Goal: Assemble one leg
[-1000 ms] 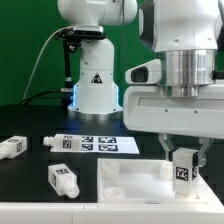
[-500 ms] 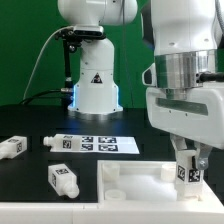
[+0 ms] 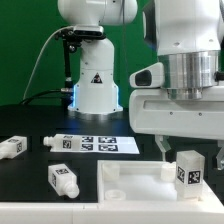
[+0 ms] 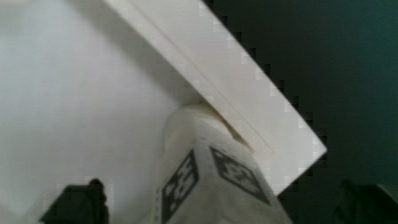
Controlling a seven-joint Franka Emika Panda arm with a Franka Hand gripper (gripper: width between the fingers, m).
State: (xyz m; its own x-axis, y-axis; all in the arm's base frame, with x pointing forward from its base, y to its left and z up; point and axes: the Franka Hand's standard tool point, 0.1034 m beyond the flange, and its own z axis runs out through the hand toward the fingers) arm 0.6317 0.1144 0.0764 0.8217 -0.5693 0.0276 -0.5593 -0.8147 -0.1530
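A white leg point(image 3: 188, 169) with black-and-white tags stands upright at a corner of the large white square panel point(image 3: 130, 186) at the exterior view's right. My gripper point(image 3: 190, 156) hangs straight over it, fingers spread on either side of the leg, with gaps showing. In the wrist view the leg point(image 4: 214, 175) rises between the two dark fingertips point(image 4: 80, 203), apart from both, next to the panel's edge point(image 4: 214, 70). The gripper point(image 4: 222, 208) is open and holds nothing.
Two more loose legs lie on the black table at the exterior view's left point(image 3: 12, 146) and front left point(image 3: 62, 180). The marker board point(image 3: 95, 144) lies behind the panel, with a small white part point(image 3: 49, 142) at its left end. The arm's base point(image 3: 95, 85) stands behind.
One second ago the fingers were shut on the leg. The wrist turned with it, then the fingers opened and the wrist turned back. The leg stays on the panel corner.
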